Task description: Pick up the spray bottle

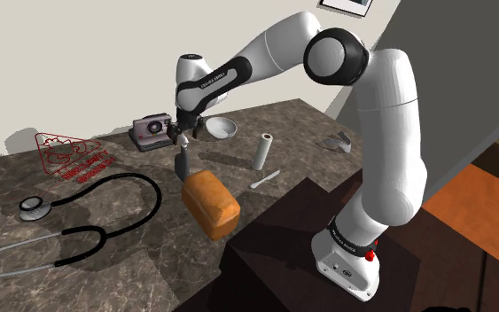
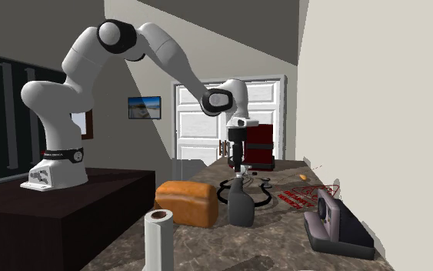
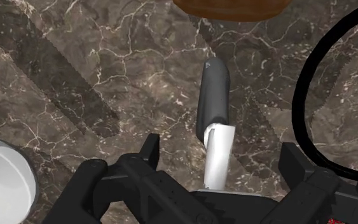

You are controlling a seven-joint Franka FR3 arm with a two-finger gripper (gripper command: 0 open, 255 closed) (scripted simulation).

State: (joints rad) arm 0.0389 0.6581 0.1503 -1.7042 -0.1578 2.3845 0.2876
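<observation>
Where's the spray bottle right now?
In the shoulder view, left of centre, the dark spray bottle stands directly under the pincer, beside the bread loaf.

I am looking into a home.
A marble-patterned counter (image 1: 150, 266), a white panelled door (image 2: 195, 135), a framed wall picture (image 2: 145, 106) and a bread loaf (image 1: 210, 204) show it.

Found a dark spray bottle (image 1: 183, 166) standing upright on the marbled counter (image 1: 132, 266), directly below the black gripper (image 1: 183, 139) and close under it. Noted a brown bread loaf (image 1: 210, 204) just beside the spray bottle, nearer the stand (image 1: 278, 232). Saw an instant camera (image 1: 152, 131) and a pale bowl (image 1: 222, 128) behind, a white roll (image 1: 262, 151) upright toward the shoulder view's right, a stethoscope (image 1: 33, 207) and a red wire rack (image 1: 68, 155) at its left.
</observation>
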